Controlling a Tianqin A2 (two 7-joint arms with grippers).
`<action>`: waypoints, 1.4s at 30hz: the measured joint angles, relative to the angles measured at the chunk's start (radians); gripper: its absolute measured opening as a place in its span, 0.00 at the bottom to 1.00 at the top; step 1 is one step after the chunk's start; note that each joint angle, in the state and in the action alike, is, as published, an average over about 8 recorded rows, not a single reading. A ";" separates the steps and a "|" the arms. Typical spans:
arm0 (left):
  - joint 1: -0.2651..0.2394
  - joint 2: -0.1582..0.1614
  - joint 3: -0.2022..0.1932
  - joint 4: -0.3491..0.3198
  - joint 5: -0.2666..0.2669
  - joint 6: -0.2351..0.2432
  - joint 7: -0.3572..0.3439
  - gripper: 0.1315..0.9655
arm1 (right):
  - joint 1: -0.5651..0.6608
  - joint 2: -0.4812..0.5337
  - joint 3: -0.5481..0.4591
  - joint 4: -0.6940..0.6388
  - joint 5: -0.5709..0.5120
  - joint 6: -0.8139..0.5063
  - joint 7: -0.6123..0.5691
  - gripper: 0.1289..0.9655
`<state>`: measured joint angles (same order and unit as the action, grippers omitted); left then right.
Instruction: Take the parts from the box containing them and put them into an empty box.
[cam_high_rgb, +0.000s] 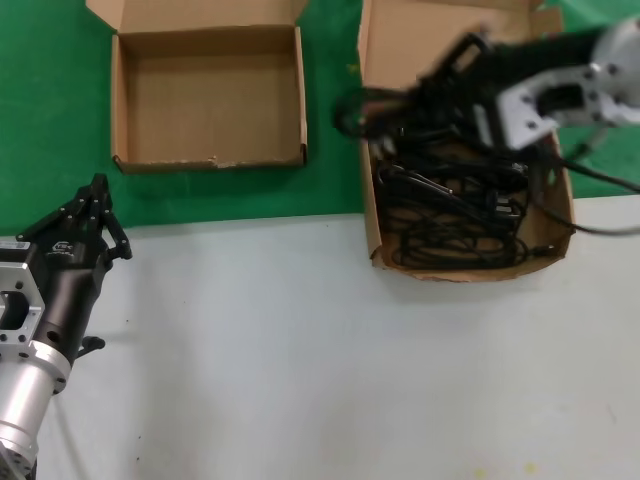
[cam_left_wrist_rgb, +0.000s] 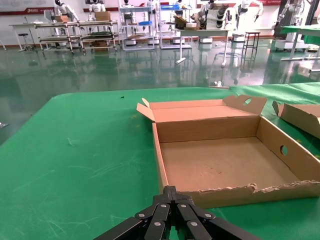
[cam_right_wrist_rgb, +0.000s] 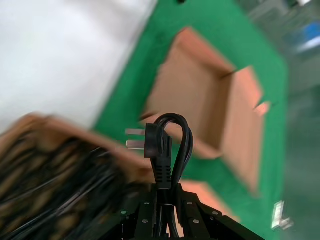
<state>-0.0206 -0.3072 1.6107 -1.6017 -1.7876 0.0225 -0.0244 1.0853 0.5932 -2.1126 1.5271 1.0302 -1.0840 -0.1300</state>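
While my right tool (cam_high_rgb: 400, 105) hovers over the full box (cam_high_rgb: 372, 215), the empty box (cam_high_rgb: 125, 100) waits apart. My left tool (cam_left_wrist_rgb: 172, 210) idles pinched shut. My right clamps a floppy, springy cord (cam_right_wrist_rgb: 165, 145) below its plug.

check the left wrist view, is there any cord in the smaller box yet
No, the smaller box shows only a bare cardboard floor, while the right gripper holds a power cord in the air.
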 joint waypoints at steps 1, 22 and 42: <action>0.000 0.000 0.000 0.000 0.000 0.000 0.000 0.02 | 0.009 -0.015 -0.002 0.001 -0.003 0.008 0.000 0.10; 0.000 0.000 0.000 0.000 0.000 0.000 0.000 0.02 | 0.129 -0.408 -0.089 -0.399 -0.021 0.319 -0.191 0.10; 0.000 0.000 0.000 0.000 0.000 0.000 0.000 0.02 | 0.126 -0.463 -0.080 -0.553 0.102 0.435 -0.355 0.21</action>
<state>-0.0206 -0.3072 1.6107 -1.6017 -1.7876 0.0225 -0.0244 1.2114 0.1307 -2.1924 0.9744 1.1326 -0.6495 -0.4845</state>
